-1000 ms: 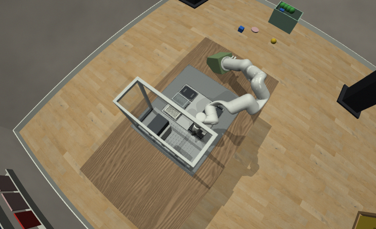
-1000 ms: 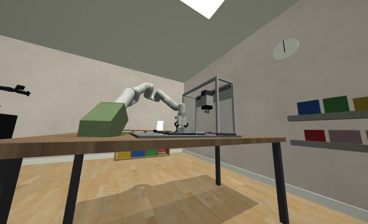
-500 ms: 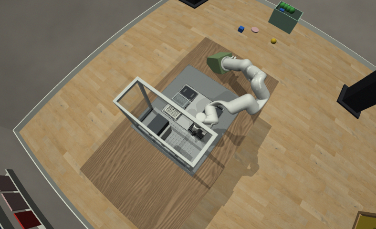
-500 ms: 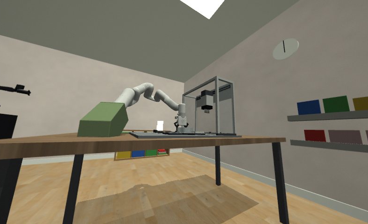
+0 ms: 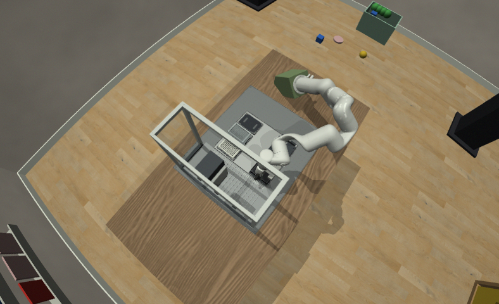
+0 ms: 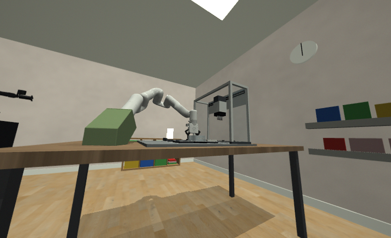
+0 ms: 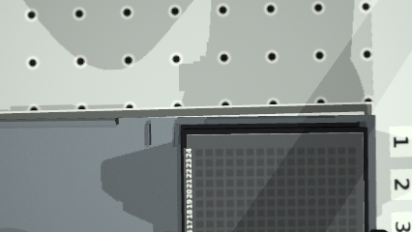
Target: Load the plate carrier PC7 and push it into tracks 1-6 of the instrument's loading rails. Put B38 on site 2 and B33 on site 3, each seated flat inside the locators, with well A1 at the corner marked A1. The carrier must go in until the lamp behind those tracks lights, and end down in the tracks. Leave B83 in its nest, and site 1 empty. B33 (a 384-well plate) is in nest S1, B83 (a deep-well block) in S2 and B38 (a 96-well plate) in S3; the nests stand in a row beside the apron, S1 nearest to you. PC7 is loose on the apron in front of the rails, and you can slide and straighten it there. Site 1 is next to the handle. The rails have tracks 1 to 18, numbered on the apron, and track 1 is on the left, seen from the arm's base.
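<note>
Dark 384-well plate B33 (image 7: 276,184) flat on grey carrier PC7 (image 7: 73,169)

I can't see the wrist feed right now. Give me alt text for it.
Looking straight down, a dark fine-welled plate sits in the grey carrier, column numbers up to 24 printed along its left edge. Beyond the carrier's far edge is a pale deck dotted with holes, and track numbers 1 to 3 run down the right. No gripper fingers show.

The wooden table (image 5: 192,240) is viewed from high overhead by the top camera and from low beside its corner by the exterior camera. A small patch of the deck and plate carrier on it is seen straight down, close, by the wrist camera.
</note>
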`<state>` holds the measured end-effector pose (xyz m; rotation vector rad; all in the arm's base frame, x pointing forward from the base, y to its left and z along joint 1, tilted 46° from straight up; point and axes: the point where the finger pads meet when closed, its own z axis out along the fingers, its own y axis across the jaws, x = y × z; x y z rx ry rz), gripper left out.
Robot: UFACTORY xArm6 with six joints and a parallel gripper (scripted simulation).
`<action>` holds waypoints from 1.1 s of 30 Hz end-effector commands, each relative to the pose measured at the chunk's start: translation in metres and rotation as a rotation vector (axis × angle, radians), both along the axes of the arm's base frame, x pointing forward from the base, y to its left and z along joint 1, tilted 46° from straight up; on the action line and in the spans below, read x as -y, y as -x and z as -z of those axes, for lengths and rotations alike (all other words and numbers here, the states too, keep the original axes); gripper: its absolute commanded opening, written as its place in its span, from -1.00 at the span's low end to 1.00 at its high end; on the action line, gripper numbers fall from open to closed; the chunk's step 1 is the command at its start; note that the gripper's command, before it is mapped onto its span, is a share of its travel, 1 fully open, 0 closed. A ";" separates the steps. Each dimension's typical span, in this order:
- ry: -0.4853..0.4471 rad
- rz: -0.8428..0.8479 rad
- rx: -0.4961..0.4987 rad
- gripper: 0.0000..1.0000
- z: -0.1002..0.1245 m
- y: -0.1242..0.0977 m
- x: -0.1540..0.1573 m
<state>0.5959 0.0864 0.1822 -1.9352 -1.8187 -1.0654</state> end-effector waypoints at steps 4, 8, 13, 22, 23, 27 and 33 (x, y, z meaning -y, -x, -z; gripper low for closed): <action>0.000 0.002 0.003 1.00 -0.002 -0.001 0.001; 0.000 0.002 0.003 1.00 -0.002 -0.001 0.001; 0.000 0.002 0.003 1.00 -0.002 -0.001 0.001; 0.000 0.002 0.003 1.00 -0.011 0.003 0.010; 0.000 0.002 0.003 1.00 -0.011 0.003 0.010; 0.001 0.002 0.003 1.00 -0.014 0.005 0.013; 0.001 0.002 0.003 1.00 -0.021 0.008 0.019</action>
